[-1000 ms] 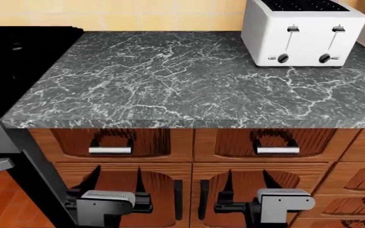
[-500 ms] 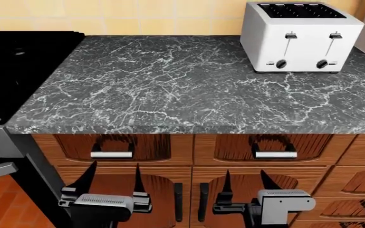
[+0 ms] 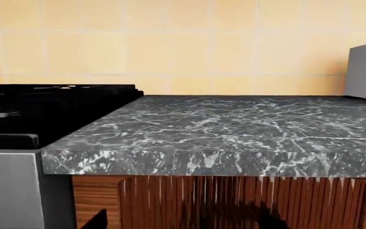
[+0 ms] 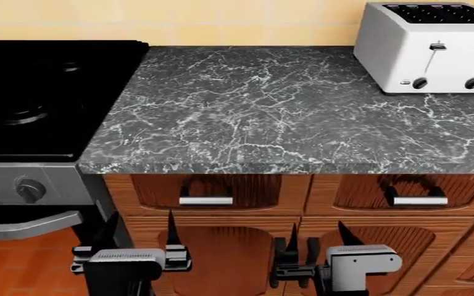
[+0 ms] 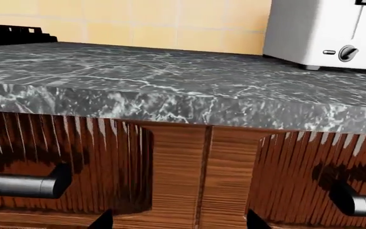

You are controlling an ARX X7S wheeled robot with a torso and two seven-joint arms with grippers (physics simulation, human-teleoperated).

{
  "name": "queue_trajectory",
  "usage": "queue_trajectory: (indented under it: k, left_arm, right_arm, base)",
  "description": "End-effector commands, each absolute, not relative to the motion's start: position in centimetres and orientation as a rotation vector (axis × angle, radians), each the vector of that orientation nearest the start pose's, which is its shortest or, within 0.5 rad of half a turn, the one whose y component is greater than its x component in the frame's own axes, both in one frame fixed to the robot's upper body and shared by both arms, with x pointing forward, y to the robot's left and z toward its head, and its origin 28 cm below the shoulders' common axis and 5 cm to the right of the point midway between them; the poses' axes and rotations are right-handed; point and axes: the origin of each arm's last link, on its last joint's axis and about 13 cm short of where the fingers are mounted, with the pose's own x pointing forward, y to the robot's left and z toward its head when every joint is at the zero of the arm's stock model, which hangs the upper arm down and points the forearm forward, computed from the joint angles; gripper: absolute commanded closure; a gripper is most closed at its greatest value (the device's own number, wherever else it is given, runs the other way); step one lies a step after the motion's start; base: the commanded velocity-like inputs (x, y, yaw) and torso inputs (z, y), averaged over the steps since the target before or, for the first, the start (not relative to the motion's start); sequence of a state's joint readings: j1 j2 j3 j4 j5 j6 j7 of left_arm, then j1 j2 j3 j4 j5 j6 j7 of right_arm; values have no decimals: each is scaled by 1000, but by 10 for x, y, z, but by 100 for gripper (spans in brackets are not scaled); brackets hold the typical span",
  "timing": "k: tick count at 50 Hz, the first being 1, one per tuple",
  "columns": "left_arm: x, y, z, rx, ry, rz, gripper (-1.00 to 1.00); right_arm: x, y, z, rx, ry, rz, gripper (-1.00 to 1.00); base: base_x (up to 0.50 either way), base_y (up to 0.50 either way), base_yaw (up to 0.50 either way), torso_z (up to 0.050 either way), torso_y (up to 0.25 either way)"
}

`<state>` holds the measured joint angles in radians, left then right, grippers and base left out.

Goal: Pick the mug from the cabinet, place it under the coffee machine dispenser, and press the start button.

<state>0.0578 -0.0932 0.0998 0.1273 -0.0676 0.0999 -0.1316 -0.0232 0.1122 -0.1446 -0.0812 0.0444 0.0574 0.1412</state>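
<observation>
Status: task at its opening stage, by the look of things; nothing grasped, nothing placed, no button pressed. Left gripper (image 4: 138,231): jaws apart, empty, held low before the wooden cabinet fronts (image 4: 220,259) under the marble tabletop (image 4: 278,111). Right gripper (image 4: 315,237): jaws likewise apart and empty, level with the left one and pointing at the same fronts. Mug: not visible in any view; presumably behind a closed door, though which one cannot be told. Coffee machine dispenser: not identifiable; a grey slab at the edge of the left wrist view may belong to it or to some other appliance, too cropped to say. Above and beyond the right jaws: white toaster (image 4: 434,46), cut off at the frame edge. Above and outboard of the left jaws: black stove (image 4: 47,92) with two knobs. Just above both pairs of jaws: two drawer handles (image 4: 205,200), bar type. Remaining, as judged: open a cabinet, find and lift the mug, carry it to the machine, press start. Wrist views show only the dark tips of each pair of jaws.
</observation>
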Motion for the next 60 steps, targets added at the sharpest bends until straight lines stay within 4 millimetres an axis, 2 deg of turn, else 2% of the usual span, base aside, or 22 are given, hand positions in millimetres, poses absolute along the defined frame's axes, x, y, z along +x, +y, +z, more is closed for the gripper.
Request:
queue_trajectory:
  k: [1,36,38,39,41,42,43,44,45,46,47,48,49,50,51,52,54,56,57,60]
  left_arm:
    - [202,204,32,17,-158,51,-100]
    - [199,204,30,-14,-169,-3,-100]
    - [204,206,37,10,-190,-2,-100]
    - [210,208,52,12,-235,3,-100]
    - [230,215,102,37,-369,63,-100]
    - [243,221,140,23,-455,90,-100]
    - [257,228,181,14,-535,123,-100]
    - [271,234,215,1,-594,160,-100]
    - [292,239,240,13,-601,216,-100]
    - [317,241,264,79,-634,252,-100]
    - [337,241,293,114,-690,257,-100]
    - [352,238,328,171,-804,274,-100]
    - [362,234,365,208,-922,291,-100]
    - [365,226,406,230,-1080,306,-100]
    - [361,217,447,242,-1237,306,-100]
    - [372,224,457,269,-1161,344,-100]
    - [412,246,406,331,-792,422,-100]
    - [434,270,342,378,-436,485,-100]
    - [435,274,330,389,-373,495,-100]
    - [435,276,319,390,-305,492,-100]
  right_arm:
    - [204,-93,21,-108,4,4,-100]
    - [203,-92,22,-67,8,21,-100]
    - [203,-92,26,-50,-20,33,-100]
    - [204,-93,37,-65,-39,33,-100]
    - [203,-96,86,-133,-158,43,-100]
    - [205,-99,118,-182,-222,47,-100]
    - [211,-102,165,-215,-363,56,-100]
    - [206,-102,209,-224,-504,90,-100]
    - [193,-109,244,-233,-634,40,-100]
    - [197,-121,269,-145,-652,-91,-100]
    - [216,-133,285,-119,-538,-210,-100]
    - [234,-135,297,-181,-367,-216,-100]
    - [242,-131,311,-289,-229,-72,-100]
    - [252,-127,335,-343,-197,66,-100]
    - [265,-130,369,-349,-254,52,-100]
    - [274,-133,406,-330,-316,37,-100]
    - [266,-136,482,-305,-463,-8,-100]
    - [228,-137,557,-241,-633,-20,-100]
    - [231,-137,568,-209,-621,-14,-100]
    - [242,-139,583,-152,-575,-11,-100]
  base:
    - [0,500,0,0,0]
    - [2,500,0,0,0]
    - [23,184,0,0,0]
    - [0,0,0,0,0]
    - [0,0,0,0,0]
    - [0,0,0,0,0]
    - [0,0,0,0,0]
    - [0,0,0,0,0]
    - [0,0,0,0,0]
    - [0,0,0,0,0]
    - [0,0,0,0,0]
    - [0,0,0,0,0]
    - [0,0,0,0,0]
    - [0,0,0,0,0]
    - [0,0,0,0,0]
    - [0,0,0,0,0]
    - [0,0,0,0,0]
    - [0,0,0,0,0]
    - [0,0,0,0,0]
    - [0,0,0,0,0]
